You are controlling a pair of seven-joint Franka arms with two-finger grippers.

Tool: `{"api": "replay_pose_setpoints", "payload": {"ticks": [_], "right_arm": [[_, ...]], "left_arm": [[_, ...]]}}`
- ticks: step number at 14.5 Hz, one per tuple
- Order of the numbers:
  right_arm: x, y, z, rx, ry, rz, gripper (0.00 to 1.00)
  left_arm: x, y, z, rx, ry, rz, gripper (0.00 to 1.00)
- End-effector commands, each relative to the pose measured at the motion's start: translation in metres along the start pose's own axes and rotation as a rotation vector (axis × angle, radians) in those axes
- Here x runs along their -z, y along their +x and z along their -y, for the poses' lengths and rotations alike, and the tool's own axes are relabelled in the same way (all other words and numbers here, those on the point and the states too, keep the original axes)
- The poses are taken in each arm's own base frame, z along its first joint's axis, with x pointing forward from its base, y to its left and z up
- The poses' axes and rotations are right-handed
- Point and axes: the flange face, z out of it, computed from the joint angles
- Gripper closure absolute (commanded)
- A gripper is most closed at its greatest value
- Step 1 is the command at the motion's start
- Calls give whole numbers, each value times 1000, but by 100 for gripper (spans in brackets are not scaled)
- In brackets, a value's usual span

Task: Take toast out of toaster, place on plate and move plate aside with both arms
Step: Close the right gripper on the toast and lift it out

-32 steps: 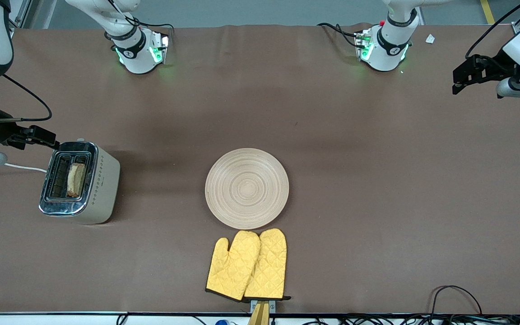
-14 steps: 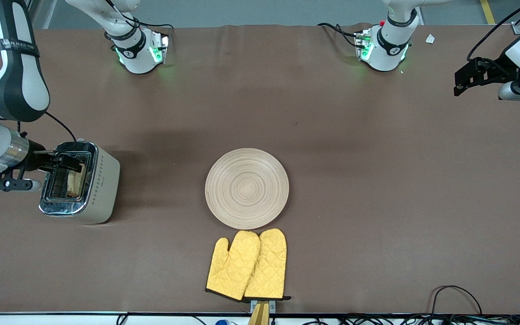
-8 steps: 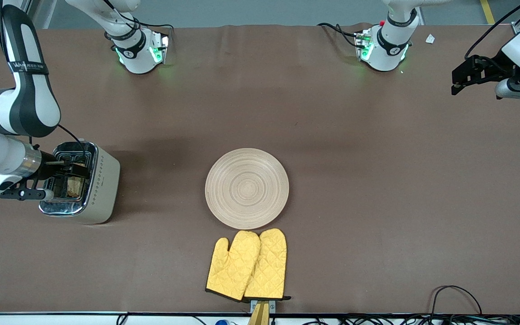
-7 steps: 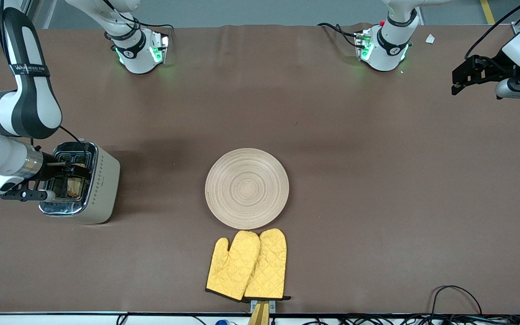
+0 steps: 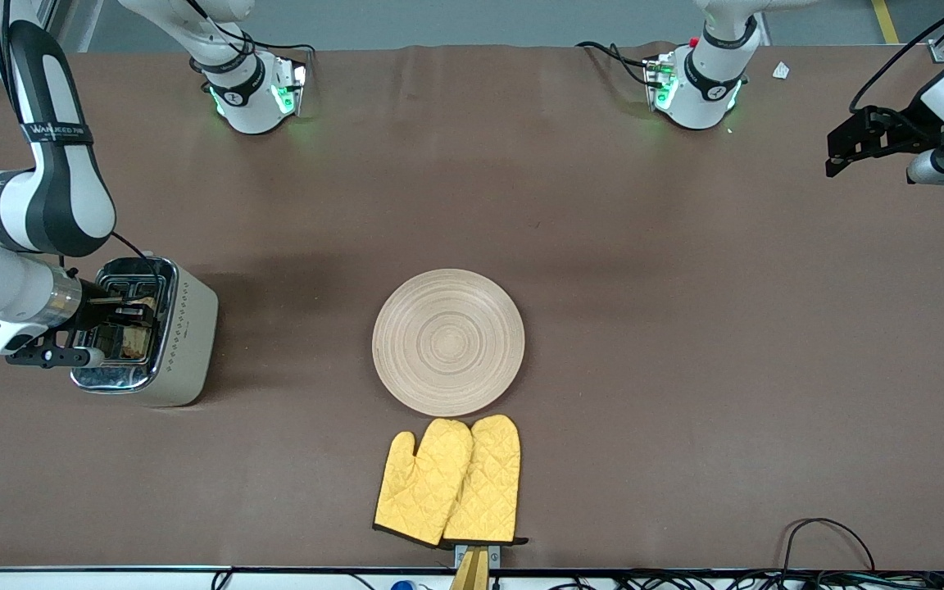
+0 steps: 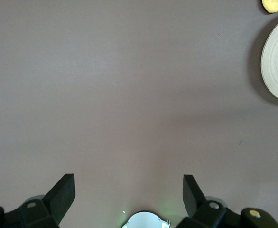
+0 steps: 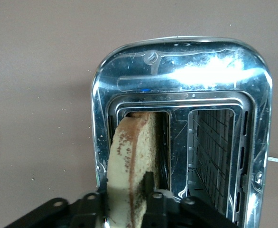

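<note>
The toast (image 5: 138,337) stands upright in the slot of the toaster (image 5: 185,344) that lies nearer the plate, and shows close up in the right wrist view (image 7: 132,152). My right gripper (image 5: 136,312) reaches over the toaster top, and its fingers (image 7: 149,183) are at the two faces of the slice; the gripper (image 7: 125,192) is still closing on the toast. The round wooden plate (image 5: 448,342) lies bare at the table's middle, and its edge shows in the left wrist view (image 6: 277,61). My left gripper (image 5: 839,156) waits open and empty (image 6: 128,192) above the left arm's end of the table.
A pair of yellow oven mitts (image 5: 449,482) lies just nearer the front camera than the plate. The toaster's second slot (image 7: 215,152) is empty. A white cord (image 5: 46,305) runs from the toaster toward the table edge. Cables (image 5: 828,541) lie along the front edge.
My right arm swung in over the toaster and its gripper came down around the toast, closing on the slice. My left gripper only shifted slightly in place.
</note>
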Motion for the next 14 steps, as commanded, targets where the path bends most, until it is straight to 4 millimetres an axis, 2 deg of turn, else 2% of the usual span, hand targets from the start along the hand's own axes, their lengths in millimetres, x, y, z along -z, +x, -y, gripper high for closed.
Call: {"api": "replay_pose_setpoints", "payload": {"ticks": [1,4,6,7,9,11,13,14], "right_arm": [[17,-2,1,9,2,-26,100],[60,-7,4,7,0,-31,100],[94,-13,14,10,1,-15,100],[111,-17,24,0,-2,-20,100],[131,-25,58,-29,-5,-10,100],[124,-29,96,-59,-3,19,100],[117,-30,145,-111,-4,0,100],[107,-28,162,-114,2,1,100]], "left_arm": [[6,1,0,-11,-11,0,0],[6,1,-9,-24,-13,-1,0],[7,1,-9,-26,-13,-2,0],[7,1,-6,-21,-13,-2,0],[6,2,-3,-17,-15,-1,0],[7,1,-3,-17,-15,-2,0],[7,1,-2,-15,-15,-2,0],[7,1,-1,-14,-15,-2,0]]}}
